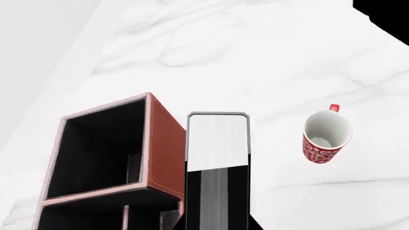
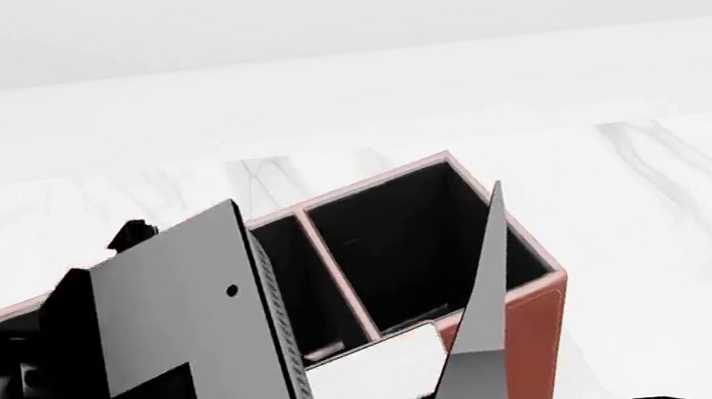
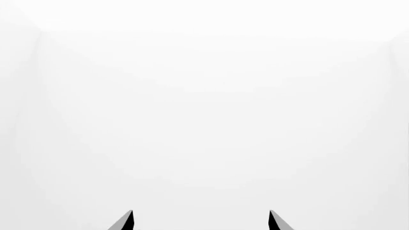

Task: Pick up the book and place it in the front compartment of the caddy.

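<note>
In the wrist picture's lower left your caddy [image 1: 108,158] sits; at lower centre your left gripper [image 1: 217,211] is clamped on the book [image 1: 217,143], carried edge-up for slotting. Mug [image 1: 326,139] right. Your right gripper [image 3: 201,220] idles, fingers apart.

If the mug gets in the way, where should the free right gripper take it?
Probably from above: the mug stands upright on the table, mouth open. Pinch the rim wall, one finger inside and one outside, away from the small handle.
</note>
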